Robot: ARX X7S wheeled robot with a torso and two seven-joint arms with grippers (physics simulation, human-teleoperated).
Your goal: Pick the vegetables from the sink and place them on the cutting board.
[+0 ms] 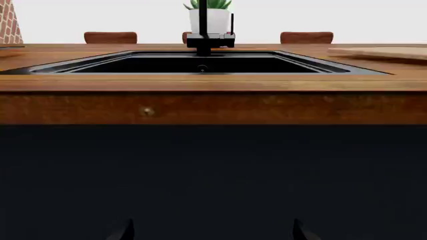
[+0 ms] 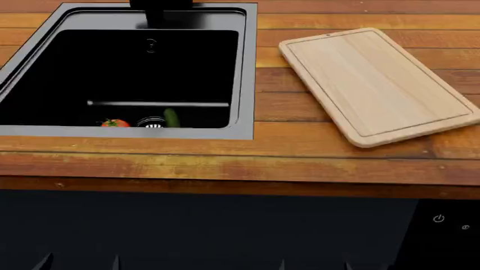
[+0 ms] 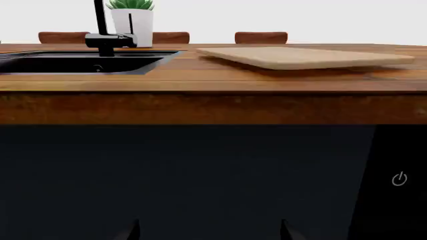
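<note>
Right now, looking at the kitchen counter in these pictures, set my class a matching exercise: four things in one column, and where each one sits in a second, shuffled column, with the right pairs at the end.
Column one:
1. tomato
2. cucumber
3. cutting board
4. potted plant

Column two:
A. flat on the wooden countertop, beside the sink
B. behind the faucet, at the far side of the counter
C. at the bottom of the sink, on the drain strainer's left in the head view
D. at the bottom of the sink, on the drain strainer's right in the head view

Pairs: 1-C, 2-D, 3-A, 4-B
</note>
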